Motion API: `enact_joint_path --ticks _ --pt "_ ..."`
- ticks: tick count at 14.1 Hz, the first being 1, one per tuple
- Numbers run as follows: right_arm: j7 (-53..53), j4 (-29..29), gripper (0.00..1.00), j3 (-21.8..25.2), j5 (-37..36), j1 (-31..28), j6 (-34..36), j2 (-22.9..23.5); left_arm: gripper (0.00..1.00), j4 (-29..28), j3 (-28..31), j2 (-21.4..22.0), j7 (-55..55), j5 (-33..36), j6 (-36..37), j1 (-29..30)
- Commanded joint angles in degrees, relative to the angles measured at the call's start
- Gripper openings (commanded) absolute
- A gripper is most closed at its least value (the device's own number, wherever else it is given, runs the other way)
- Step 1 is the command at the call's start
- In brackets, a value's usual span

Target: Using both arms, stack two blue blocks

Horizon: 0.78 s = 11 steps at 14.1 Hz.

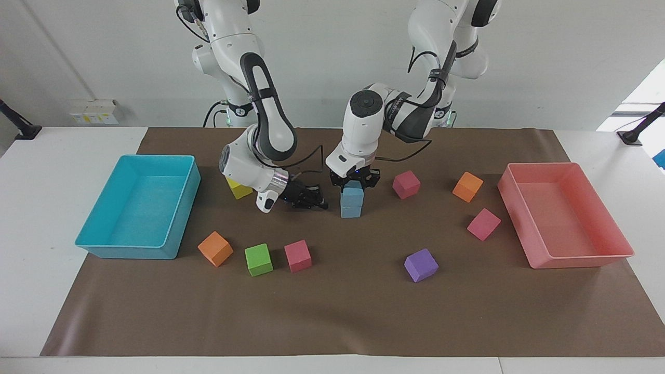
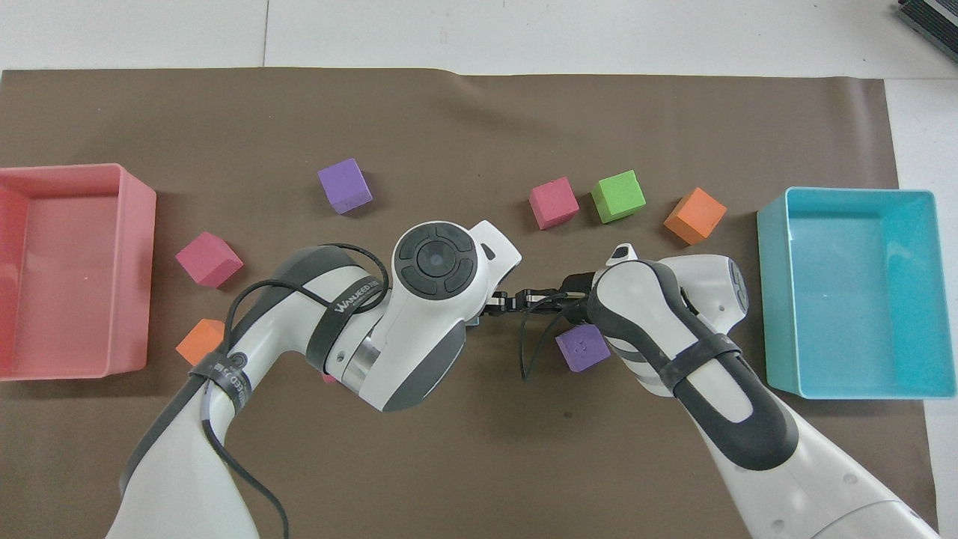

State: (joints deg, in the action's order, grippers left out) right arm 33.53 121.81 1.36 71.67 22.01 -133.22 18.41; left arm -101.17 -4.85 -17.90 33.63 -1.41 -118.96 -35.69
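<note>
In the facing view, the two blue blocks [image 1: 351, 202] are standing stacked one on the other at the centre of the frame on the brown mat [image 1: 332, 311]. The left gripper [image 1: 355, 184] is sitting right over them, closing around the upper block's top. The overhead view is hiding all this: the left arm's wrist is covering the stack, leaving only a sliver of blue at its edge.

The right gripper [image 1: 318, 202] is lying low and sideways just beside the stack in the facing view, its fingertips pressed together and gripping nothing.

The overhead view is showing a purple cube [image 2: 582, 348] partly under the right arm, lower right of centre. The facing view is showing a yellow cube [image 1: 238, 188] tucked by the right arm's wrist, left of centre.
</note>
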Motion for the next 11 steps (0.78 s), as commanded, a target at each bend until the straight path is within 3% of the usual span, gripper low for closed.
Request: enact_joint_path --ticks 1,11 --pt "2.6 0.0 0.0 -0.4 1.9 -0.31 -1.17 0.23 0.26 -1.66 0.99 1.64 -0.58 -0.79 -0.66 -1.04" --pt "2.6 0.0 0.0 -0.4 1.9 -0.22 -1.25 0.23 0.31 -1.92 0.81 1.73 -0.67 -1.06 -0.66 -0.96"
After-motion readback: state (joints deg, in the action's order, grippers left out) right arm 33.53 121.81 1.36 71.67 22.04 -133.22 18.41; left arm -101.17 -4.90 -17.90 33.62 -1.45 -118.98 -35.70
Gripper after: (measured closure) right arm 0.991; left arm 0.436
